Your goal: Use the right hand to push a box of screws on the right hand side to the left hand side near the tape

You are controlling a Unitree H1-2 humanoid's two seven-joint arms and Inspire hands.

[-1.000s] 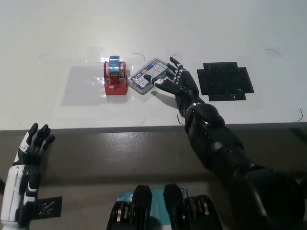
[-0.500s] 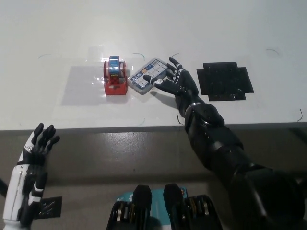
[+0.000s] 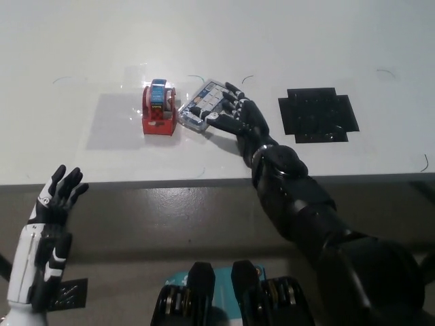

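Partly hidden: screw box [image 3: 199, 106] under right hand [image 3: 239, 117] | beside tape [image 3: 158, 109]

A single head view looks steeply down from above the near edge of the white bench [image 3: 285, 41], facing away from the robot, taking in the benchtop and the strip below its edge.

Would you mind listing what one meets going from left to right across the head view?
Left hand below the table edge → red tape dispenser → box of screws → right hand, fingers spread against the box → black mat.
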